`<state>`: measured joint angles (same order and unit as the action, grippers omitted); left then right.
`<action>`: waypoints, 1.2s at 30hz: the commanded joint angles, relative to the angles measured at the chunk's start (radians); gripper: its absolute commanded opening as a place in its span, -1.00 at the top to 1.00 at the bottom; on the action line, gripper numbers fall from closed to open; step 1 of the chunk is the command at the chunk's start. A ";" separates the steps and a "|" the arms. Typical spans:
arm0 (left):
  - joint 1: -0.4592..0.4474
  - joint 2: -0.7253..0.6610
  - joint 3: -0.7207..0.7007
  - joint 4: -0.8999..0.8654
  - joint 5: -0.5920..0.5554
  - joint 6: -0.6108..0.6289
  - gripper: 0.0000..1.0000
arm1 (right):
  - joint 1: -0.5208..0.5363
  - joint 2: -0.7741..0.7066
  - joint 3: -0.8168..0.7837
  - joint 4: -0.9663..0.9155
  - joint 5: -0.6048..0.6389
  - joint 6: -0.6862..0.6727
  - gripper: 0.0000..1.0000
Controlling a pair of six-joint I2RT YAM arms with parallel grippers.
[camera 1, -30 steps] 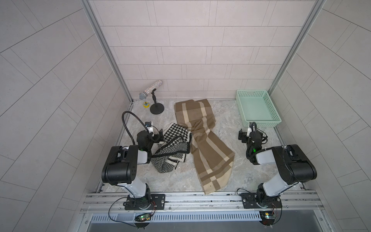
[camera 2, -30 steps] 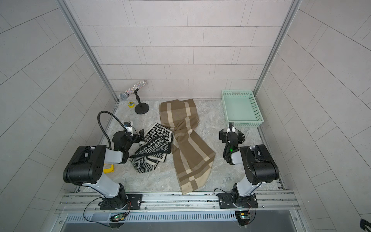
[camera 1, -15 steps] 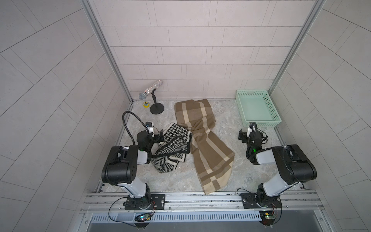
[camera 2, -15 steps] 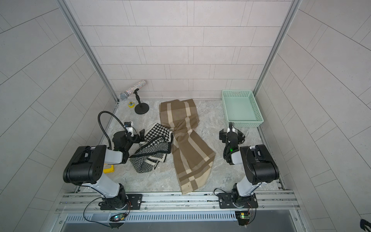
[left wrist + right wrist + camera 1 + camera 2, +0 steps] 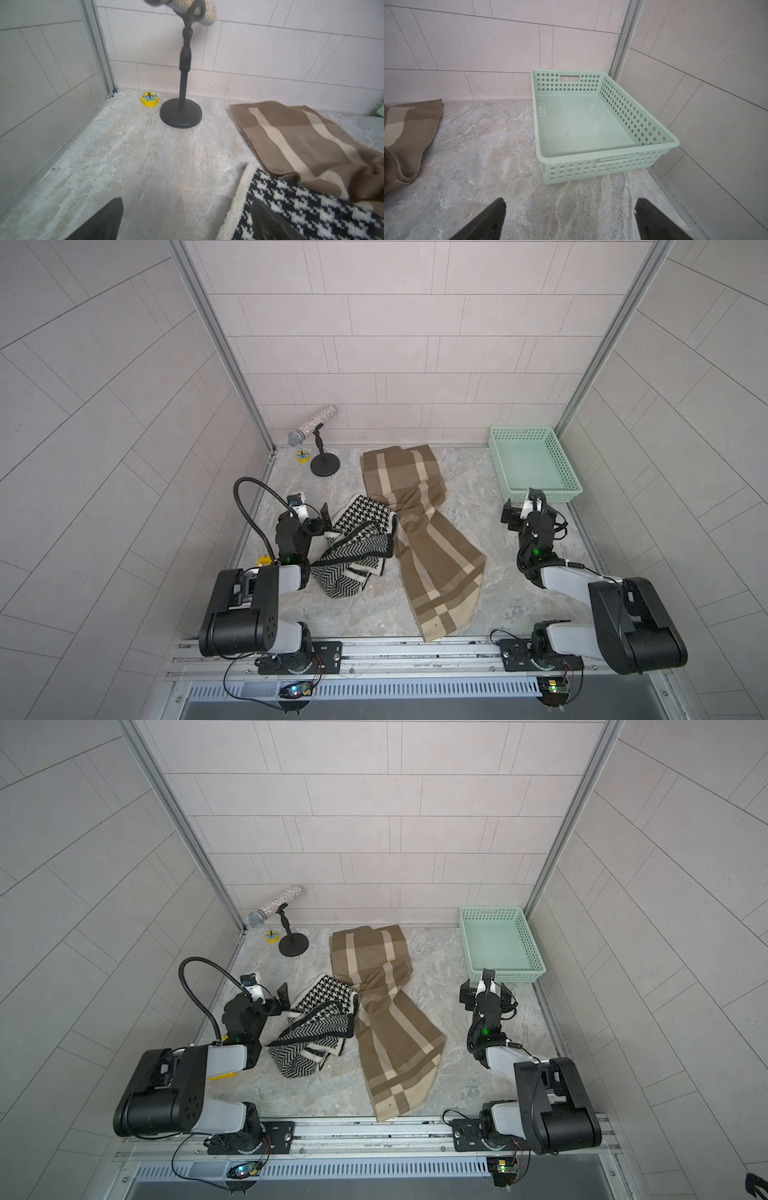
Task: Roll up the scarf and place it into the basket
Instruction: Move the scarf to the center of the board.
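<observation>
Currently, the tan scarf is laid lengthwise down the middle of the marbled tabletop, unrolled and twisted near its midpoint. Touching its edge on the left arm's side, the houndstooth scarf is heaped in loose folds. The basket is set well apart from the tan scarf on the right arm's side, in the back corner; its bare floor is shown in the right wrist view.

The left gripper is positioned on the far side of the houndstooth scarf from the tan scarf, with its jaws spread wide and nothing gripped. One finger is seen over the houndstooth border, though contact cannot be judged. The right gripper is placed just in front of the basket's near edge, jaws likewise spread wide over bare tabletop.

A microphone on a stand is stood near the tan scarf's far end on the left arm's side, and a small yellow object is seen just beyond it.
</observation>
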<state>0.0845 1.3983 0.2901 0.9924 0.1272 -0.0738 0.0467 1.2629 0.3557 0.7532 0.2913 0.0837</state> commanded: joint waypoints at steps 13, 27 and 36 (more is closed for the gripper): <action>-0.196 -0.233 0.312 -0.557 0.026 -0.314 -1.00 | 0.019 -0.212 0.189 -0.686 0.001 0.196 -1.00; -0.696 -0.433 0.273 -1.174 -0.147 -0.472 -0.68 | 0.069 -0.237 0.379 -1.249 -0.023 0.250 -0.92; -0.665 -0.304 0.168 -1.098 -0.227 -0.599 0.03 | 0.106 -0.242 0.357 -1.403 -0.171 0.315 -0.60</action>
<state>-0.5983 1.0492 0.4732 -0.1364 -0.0631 -0.6102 0.1318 1.0256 0.7231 -0.5465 0.1780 0.3489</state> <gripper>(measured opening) 0.496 0.808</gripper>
